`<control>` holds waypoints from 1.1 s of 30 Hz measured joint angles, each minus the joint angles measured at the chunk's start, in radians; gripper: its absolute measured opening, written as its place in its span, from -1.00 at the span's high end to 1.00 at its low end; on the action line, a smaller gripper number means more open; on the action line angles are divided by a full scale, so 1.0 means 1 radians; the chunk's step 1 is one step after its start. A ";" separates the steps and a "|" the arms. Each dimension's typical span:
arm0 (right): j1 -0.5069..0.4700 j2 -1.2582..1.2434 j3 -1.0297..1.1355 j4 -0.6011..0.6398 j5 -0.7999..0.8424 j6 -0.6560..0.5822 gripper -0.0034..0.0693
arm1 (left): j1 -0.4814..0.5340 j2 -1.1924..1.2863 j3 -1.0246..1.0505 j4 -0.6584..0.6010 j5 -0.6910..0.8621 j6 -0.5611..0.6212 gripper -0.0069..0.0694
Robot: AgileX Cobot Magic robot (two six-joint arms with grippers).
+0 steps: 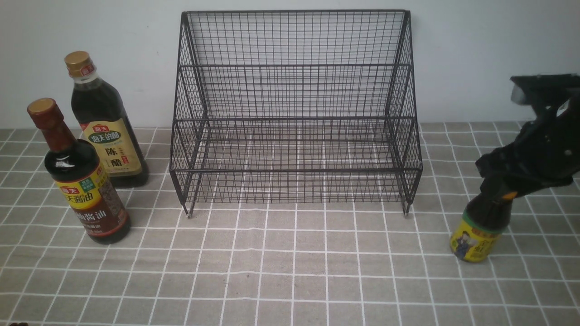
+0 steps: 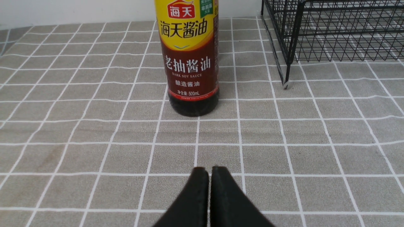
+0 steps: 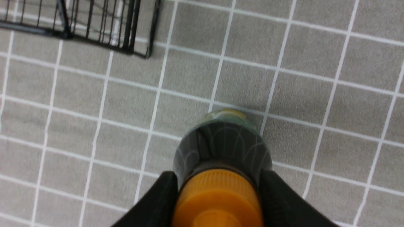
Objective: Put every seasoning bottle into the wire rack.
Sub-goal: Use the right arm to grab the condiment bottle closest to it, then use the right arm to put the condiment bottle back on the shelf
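Observation:
The black wire rack [image 1: 294, 90] stands empty at the back centre. On its left stand the tall bottle with gold cap and tan label [image 1: 106, 136] and, nearer, the tall bottle with red-brown neck and yellow-red label [image 1: 86, 190]. My left gripper [image 2: 210, 171] is shut and empty, low over the cloth, facing that red-brown bottle [image 2: 191, 63]; it is out of the front view. My right gripper [image 1: 500, 192] is shut on the orange cap of the short yellow-label bottle [image 1: 478, 231], right of the rack; the bottle leans slightly. In the right wrist view its fingers [image 3: 217, 183] flank the cap of that bottle [image 3: 221, 142].
A grey cloth with white grid lines [image 1: 290, 271] covers the table. A white wall runs behind the rack. The rack's front corner legs show in the left wrist view [image 2: 331, 31] and in the right wrist view [image 3: 94, 25].

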State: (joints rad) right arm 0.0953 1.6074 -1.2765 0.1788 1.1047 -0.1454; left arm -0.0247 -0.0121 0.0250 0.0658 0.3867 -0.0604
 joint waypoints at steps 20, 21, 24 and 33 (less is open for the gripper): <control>0.281 0.051 -0.543 0.024 0.127 -0.008 0.08 | 0.000 0.000 0.000 0.000 0.000 0.000 0.84; 0.281 0.075 -0.550 0.017 0.120 -0.008 0.08 | 0.000 0.000 0.000 0.000 0.000 0.000 0.84; 0.281 0.154 -0.554 -0.002 0.099 -0.009 0.08 | 0.000 0.000 0.000 0.000 0.000 0.000 0.84; 0.289 0.279 -0.555 -0.013 0.086 0.013 0.08 | 0.000 0.000 0.000 0.000 0.000 0.000 0.84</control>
State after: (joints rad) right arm 0.3845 1.8865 -1.8318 0.1658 1.1910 -0.1329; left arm -0.0247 -0.0121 0.0250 0.0658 0.3867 -0.0604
